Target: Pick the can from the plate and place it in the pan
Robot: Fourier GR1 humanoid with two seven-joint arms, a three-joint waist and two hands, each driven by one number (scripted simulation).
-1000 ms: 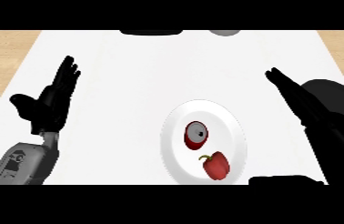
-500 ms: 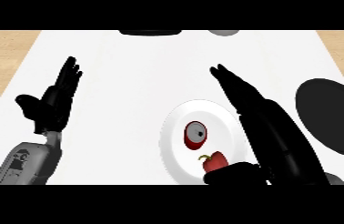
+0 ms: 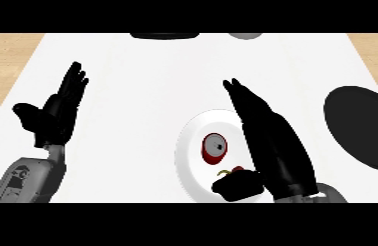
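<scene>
A white counter (image 3: 148,65) fills the view. The white plate (image 3: 190,155) holds the red can (image 3: 215,147), lying at its centre. The black pan (image 3: 358,125) sits at three o'clock. The right hand (image 3: 266,135), fingers straight, hovers over the plate's right side, holding nothing. The left hand (image 3: 55,112) rests open at nine o'clock.

Right hand (image 3: 269,140) lies over the right side of the plate (image 3: 190,155), hiding that part of the rim. Its thumb covers most of a red bell pepper near the plate's lower end. Can (image 3: 215,148) shows end-on only; white plate shows between its right edge and the hand. Pan (image 3: 356,125) cut off by right picture edge. Dark object (image 3: 164,35) and grey object (image 3: 245,35) at the worktop's far edge are cut off; neither identifiable.
</scene>
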